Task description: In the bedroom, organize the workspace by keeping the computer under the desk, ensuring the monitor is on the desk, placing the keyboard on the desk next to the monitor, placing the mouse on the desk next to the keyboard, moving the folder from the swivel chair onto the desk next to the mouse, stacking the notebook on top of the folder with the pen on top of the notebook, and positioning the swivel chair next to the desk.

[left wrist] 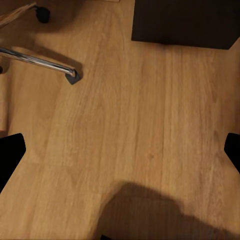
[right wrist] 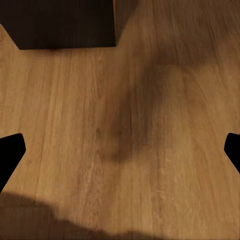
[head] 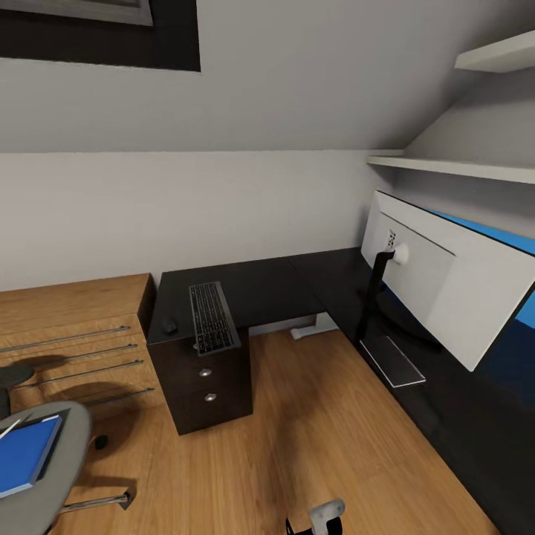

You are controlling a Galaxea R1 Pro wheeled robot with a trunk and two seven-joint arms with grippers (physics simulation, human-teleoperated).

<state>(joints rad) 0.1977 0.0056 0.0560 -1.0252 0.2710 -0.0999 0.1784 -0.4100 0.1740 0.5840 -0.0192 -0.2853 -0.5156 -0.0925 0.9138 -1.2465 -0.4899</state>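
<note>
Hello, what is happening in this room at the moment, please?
Nothing is being handled. Both open hands, left and right, hang over the wooden floor. The slim black keyboard and small black mouse lie on the glossy black desk. The bright blue folder lies on the grey swivel chair.

I see open wood floor [head: 327, 431] ahead, drawer unit [head: 208, 390] at eleven o'clock, chair [head: 37, 475] at nine, monitor [head: 446, 286] crowding two.

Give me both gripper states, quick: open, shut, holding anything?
Left gripper: open, fingertips spread wide apart, nothing between them, bare wood floor below.
Right gripper: open, fingertips spread wide apart, holding nothing, also over floor.
</note>
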